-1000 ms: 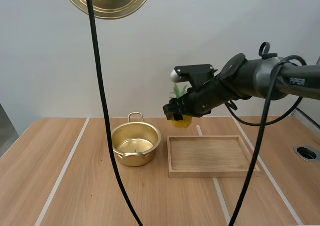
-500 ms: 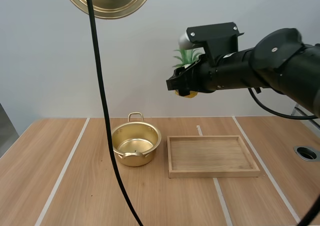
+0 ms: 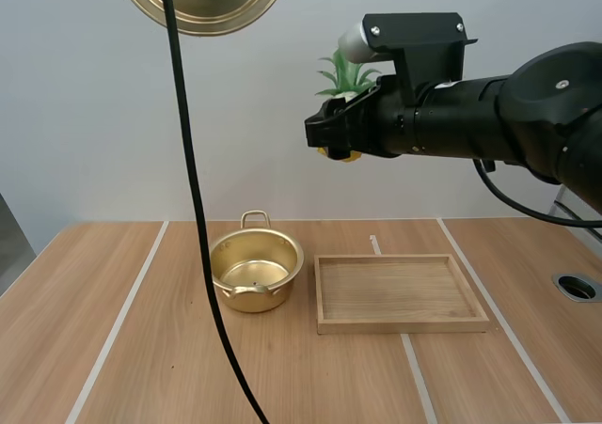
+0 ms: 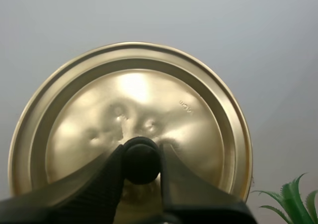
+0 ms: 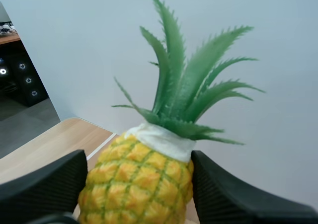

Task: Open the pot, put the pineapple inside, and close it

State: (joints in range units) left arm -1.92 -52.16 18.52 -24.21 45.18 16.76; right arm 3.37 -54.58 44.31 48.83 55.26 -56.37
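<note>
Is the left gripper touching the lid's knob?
Touching: in the left wrist view the left gripper pinches the black knob of the lid between its fingers.

Right arm [image 3: 489, 123]: mostly black, built of thick rounded housings joined end to end, with a dull sheen. One small pale dot on the rear housing, too small to tell whether it is a screw.
Right pincer [image 3: 327, 140]: black, blocky body narrowing forward. Its fingers [image 5: 231, 196] are black and broad, inner faces finely ribbed.
Left pincer [image 4: 141, 160]: two black prongs, smooth outer faces, tapering to blunt rounded tips.
</note>
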